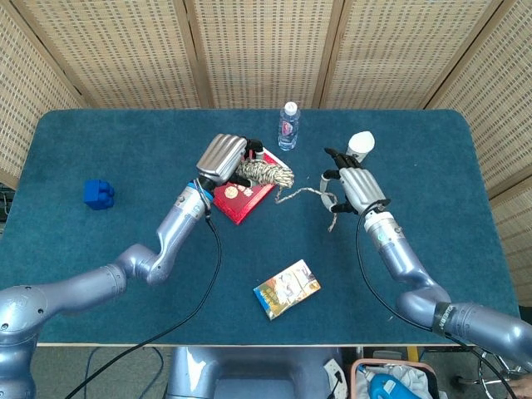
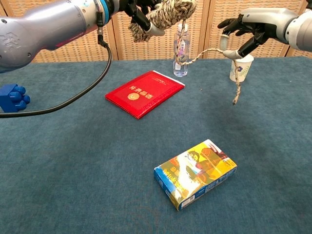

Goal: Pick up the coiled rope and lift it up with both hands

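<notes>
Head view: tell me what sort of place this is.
Probably a robot test or data-collection setup, not a home. A blue-covered table stands before woven screens, and unrelated props lie spread on it: a red booklet, a blue block, a snack box and a bottle.

We see a coiled rope [image 2: 168, 10] of pale, speckled twine, wound into a thick bundle and held in the air by the left hand [image 1: 223, 155], whose fingers wrap it. A loose strand runs from the bundle across to the right hand [image 2: 243, 30], which pinches it; the short frayed end hangs down below that hand.
</notes>
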`<state>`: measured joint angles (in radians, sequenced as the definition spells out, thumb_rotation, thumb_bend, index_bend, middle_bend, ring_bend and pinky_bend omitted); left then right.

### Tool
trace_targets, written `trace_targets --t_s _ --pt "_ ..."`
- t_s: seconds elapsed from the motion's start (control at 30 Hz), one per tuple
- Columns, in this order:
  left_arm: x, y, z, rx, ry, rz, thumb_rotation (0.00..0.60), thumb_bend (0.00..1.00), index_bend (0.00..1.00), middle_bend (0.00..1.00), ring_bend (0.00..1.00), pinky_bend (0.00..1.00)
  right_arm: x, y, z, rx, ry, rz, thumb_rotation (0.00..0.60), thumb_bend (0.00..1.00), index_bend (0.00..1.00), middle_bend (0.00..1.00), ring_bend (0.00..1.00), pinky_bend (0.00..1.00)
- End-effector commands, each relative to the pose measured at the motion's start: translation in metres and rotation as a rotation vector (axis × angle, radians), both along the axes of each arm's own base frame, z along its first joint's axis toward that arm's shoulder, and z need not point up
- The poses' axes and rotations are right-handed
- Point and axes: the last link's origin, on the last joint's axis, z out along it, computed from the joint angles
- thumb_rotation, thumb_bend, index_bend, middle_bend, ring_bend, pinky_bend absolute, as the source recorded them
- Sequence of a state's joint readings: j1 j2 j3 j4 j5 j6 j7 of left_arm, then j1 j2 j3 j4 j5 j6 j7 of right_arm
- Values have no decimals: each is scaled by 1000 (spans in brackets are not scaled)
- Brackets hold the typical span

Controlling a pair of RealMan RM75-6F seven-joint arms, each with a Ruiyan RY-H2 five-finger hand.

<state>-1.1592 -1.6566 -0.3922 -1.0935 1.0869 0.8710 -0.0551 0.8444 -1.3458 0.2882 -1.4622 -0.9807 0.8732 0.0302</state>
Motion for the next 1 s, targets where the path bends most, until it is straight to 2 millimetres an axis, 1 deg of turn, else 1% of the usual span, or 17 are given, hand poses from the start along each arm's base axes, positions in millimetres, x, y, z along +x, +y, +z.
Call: trace_targets --t_s 0.03,0.33,0.4,0.5,0.63,0.77,0.83,1.0 --pt "9 -1 -2 40 -18 24 600 596 820 650 529 672 -3 15 -2 -11 7 18 600 461 691 0 0 0" --pt "16 0 -8 151 12 93 600 596 828 656 533 673 -1 46 0 -91 35 65 600 461 700 0 0 0" --pt "19 0 -14 176 30 118 600 595 829 656 534 674 4 61 3 -99 32 112 600 461 701 0 0 0" --pt "23 -1 -21 194 39 144 600 595 831 658 536 677 6 72 6 -94 41 160 600 461 701 0 0 0" --pt "26 -4 -30 214 82 159 600 595 832 659 539 679 14 83 10 -94 16 243 600 461 702 0 0 0" --pt "27 -5 -37 229 143 143 600 595 833 659 539 680 22 89 14 -101 -4 304 600 462 701 0 0 0" --pt "25 -7 -43 251 206 115 600 595 833 659 539 680 33 91 20 -118 -10 354 600 461 701 0 0 0" --pt "22 -11 -52 256 258 75 600 595 833 660 540 680 50 87 27 -135 -34 389 600 461 701 0 0 0"
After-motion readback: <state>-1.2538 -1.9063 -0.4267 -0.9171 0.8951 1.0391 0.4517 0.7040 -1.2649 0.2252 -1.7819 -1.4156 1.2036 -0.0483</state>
